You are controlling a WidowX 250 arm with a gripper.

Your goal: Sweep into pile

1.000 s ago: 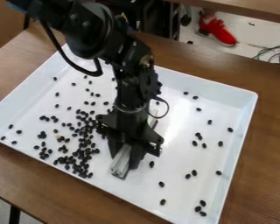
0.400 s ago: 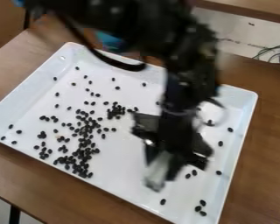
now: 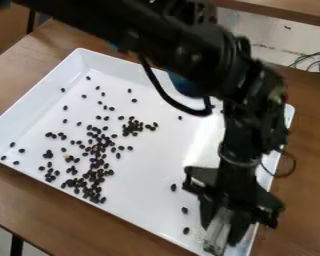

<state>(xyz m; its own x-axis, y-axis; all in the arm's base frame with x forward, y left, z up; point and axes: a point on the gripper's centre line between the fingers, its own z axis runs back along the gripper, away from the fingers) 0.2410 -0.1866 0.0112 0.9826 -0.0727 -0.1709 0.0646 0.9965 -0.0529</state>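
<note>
My gripper (image 3: 223, 234) hangs over the tray's lower right corner, shut on a grey ribbed bar (image 3: 219, 231) that points down toward the tray. Black beans lie in the white tray (image 3: 152, 175). The densest heap of beans (image 3: 94, 175) is left of centre, and a smaller cluster (image 3: 132, 126) sits above and to the right of it. Single beans are scattered along the left side. A few loose beans (image 3: 185, 210) lie just left of the gripper. The arm covers much of the tray's right side.
The tray's raised walls surround the beans, and it rests on a brown wooden table (image 3: 29, 200). Dark cables (image 3: 313, 61) lie on the floor at the upper right. Another table edge (image 3: 289, 15) shows at the top.
With the bar in it, my gripper has moved right and down, from the tray's middle to its lower right corner. The small upper cluster has come into view; the main heap looks the same.
</note>
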